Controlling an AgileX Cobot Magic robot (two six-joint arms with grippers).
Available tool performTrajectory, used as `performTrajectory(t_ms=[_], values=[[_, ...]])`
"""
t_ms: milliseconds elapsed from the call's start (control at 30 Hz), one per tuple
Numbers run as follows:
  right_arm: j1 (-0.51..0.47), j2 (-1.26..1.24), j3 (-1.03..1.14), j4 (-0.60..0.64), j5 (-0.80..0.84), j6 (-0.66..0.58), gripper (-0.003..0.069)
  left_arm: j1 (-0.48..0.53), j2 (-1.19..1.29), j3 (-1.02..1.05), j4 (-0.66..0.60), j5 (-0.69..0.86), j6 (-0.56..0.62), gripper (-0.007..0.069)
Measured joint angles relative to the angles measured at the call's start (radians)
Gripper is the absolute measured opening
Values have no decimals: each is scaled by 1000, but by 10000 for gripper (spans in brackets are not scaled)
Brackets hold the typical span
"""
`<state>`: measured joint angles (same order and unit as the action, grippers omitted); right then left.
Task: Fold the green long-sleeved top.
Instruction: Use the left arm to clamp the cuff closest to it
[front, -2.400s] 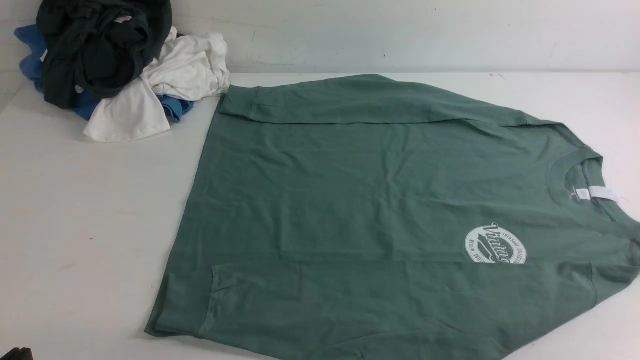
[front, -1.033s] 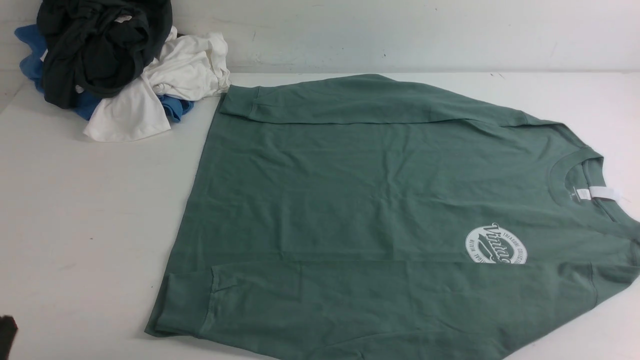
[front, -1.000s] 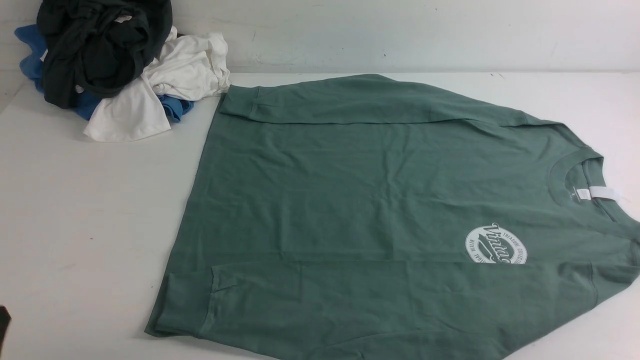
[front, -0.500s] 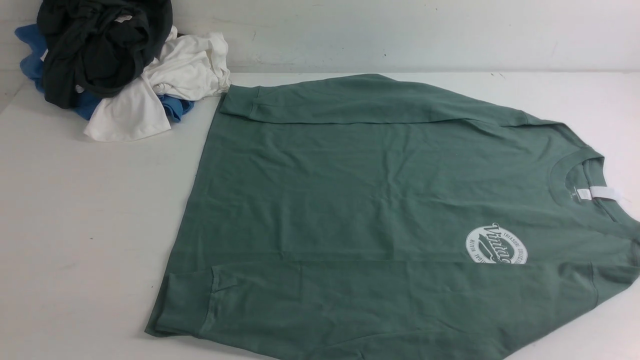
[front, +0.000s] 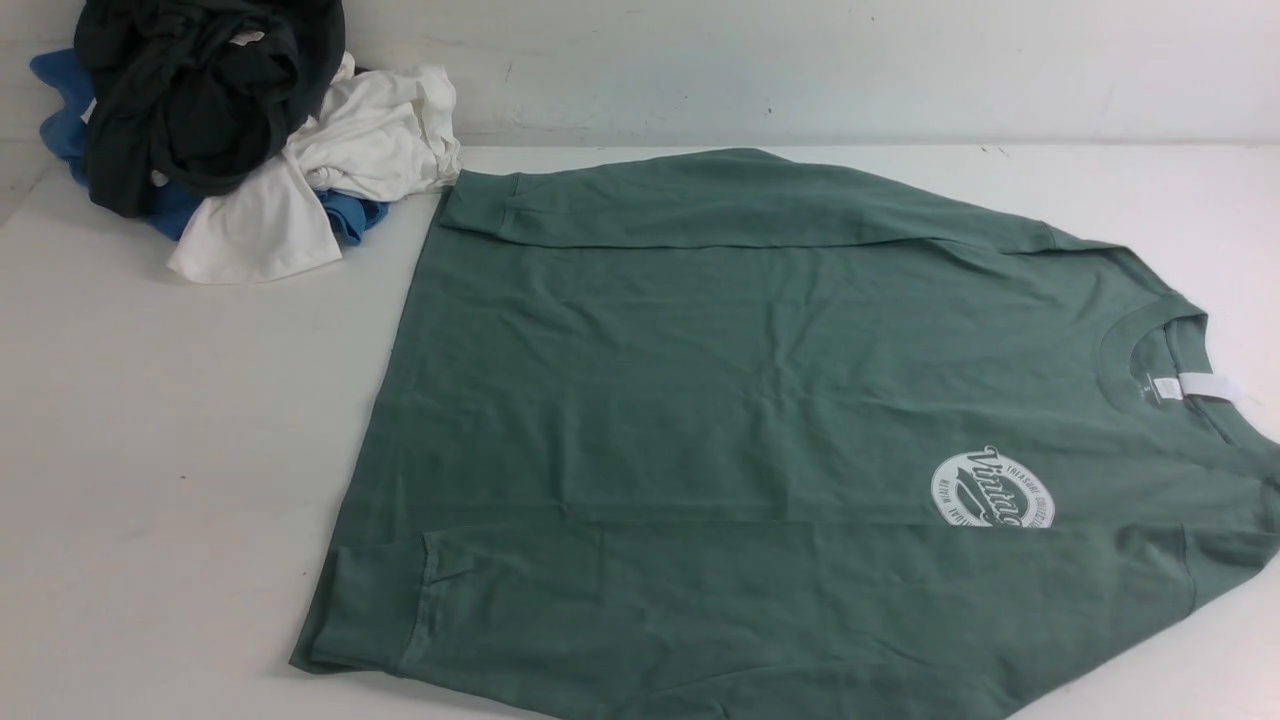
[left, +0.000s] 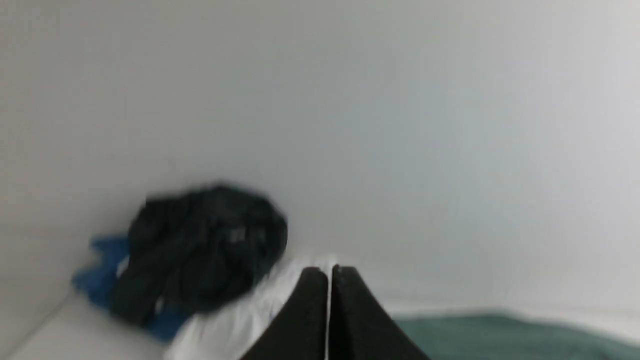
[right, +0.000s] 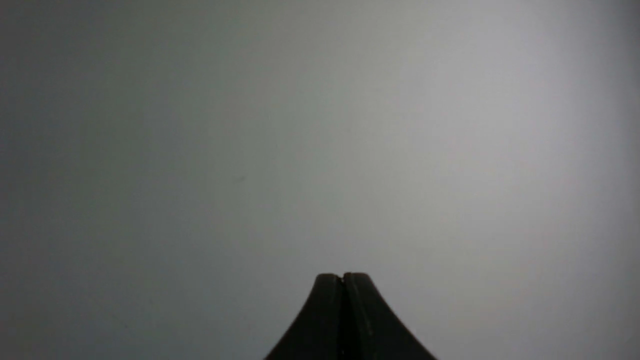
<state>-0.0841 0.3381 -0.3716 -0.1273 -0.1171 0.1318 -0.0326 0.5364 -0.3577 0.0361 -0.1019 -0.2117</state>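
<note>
Garment: the green long-sleeved top (front: 720, 400) lies flat and face up on the white table (front: 150, 450), filling the middle and right of the front view. Its collar (front: 1125, 350) points right and its hem points left.
Far sleeve: the far sleeve (front: 720, 205) is laid back along the far edge of the body, with its cuff at the far left corner.
Near sleeve: the near sleeve (front: 800, 600) is laid along the near edge, its cuff near the left hem. It covers the lower part of the round white logo (front: 990, 490).
Neck label: the white neck label (front: 1195, 387) shows inside the collar.
Done so far: both sleeves appear tucked in over the body, and the cloth is fairly smooth.
Left to do: the body is at full length, so the folds that bring hem and collar together seem not yet made.
Left gripper: the left gripper (left: 330, 272) has its jaws pressed together and holds nothing. It is off the cloth and absent from the front view.
Right gripper: the right gripper (right: 343, 276) is likewise closed and empty, facing blank grey.
Other clothes: a bunched pile sits at the far left, just beside the far cuff: a black garment (front: 200, 90), a white garment (front: 340, 160) and a blue garment (front: 60, 110).
</note>
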Motion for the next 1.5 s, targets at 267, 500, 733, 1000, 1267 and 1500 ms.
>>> performTrajectory(t_ms=[267, 500, 733, 1000, 1267, 1500], values=[[72, 415, -148, 11, 605, 16, -10, -23, 412, -66, -6, 165, -64, -7], [213, 741, -291, 207, 903, -212, -10, -236, 723, -390, 9, 681, 64, -7], [294, 911, -319, 452, 851, -470, -10, -321, 979, -560, -49, 844, 115, 50], [300, 931, -320, 605, 864, -641, -10, -252, 1097, -576, -56, 856, 117, 302], [300, 931, -320, 667, 832, -691, -10, -196, 1153, -581, -138, 805, 202, 372], [300, 931, -320, 682, 827, -705, -10, -194, 1215, -585, -190, 748, 241, 302]])
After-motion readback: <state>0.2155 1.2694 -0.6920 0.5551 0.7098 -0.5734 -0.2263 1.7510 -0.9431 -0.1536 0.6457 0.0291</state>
